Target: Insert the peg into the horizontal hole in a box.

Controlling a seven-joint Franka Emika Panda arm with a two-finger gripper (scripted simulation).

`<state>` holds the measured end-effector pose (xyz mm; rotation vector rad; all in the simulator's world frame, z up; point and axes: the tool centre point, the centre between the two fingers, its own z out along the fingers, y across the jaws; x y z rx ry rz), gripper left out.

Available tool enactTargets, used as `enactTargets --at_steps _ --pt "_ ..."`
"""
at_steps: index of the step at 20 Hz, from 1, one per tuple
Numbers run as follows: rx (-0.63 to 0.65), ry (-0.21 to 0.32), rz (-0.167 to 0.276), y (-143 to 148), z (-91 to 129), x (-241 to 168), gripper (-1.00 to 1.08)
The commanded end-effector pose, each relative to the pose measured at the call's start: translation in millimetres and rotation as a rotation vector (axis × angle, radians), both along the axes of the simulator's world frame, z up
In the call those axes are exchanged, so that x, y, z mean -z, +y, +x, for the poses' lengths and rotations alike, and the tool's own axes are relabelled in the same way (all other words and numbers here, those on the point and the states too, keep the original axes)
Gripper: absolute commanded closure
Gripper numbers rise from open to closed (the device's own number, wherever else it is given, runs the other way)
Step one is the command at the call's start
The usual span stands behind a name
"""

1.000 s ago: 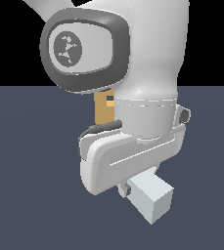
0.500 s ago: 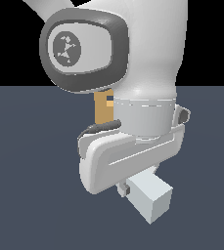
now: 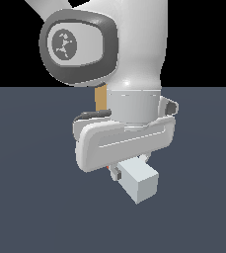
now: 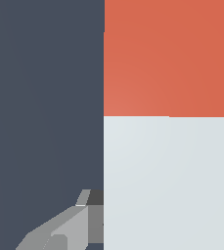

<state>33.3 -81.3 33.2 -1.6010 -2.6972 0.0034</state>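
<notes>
The peg point(image 3: 139, 185) juts out from under my gripper point(image 3: 122, 170), its white-grey end facing the exterior camera. A speck of its red-orange end shows behind. In the wrist view the peg point(image 4: 167, 122) fills much of the picture, red-orange over one stretch and white-grey over the rest. One grey finger point(image 4: 67, 229) lies against its white side. The gripper is shut on the peg, which hangs above the floor. Only a tan sliver of the box point(image 3: 101, 99) shows behind the arm. The hole is hidden.
The white arm point(image 3: 129, 59) and its round grey joint point(image 3: 77, 47) block most of the exterior view. A dark blue-grey floor point(image 3: 25, 197) spreads all around.
The hand and the peg in it have risen a little and shifted slightly toward the exterior view's left. The grip on the peg looks the same.
</notes>
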Motion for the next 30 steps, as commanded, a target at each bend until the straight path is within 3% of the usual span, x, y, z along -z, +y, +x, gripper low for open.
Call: enactTargets --at_steps 1,15,23,30 --pt "0.027 -0.005 0.000 13 -3 -8 1.08" --pt "0.239 -0.005 -0.001 114 -25 -49 1.08" --pt "0.349 -0.005 -0.001 168 -26 -71 1.08" --pt "0.410 -0.005 -0.002 198 -23 -83 1.08"
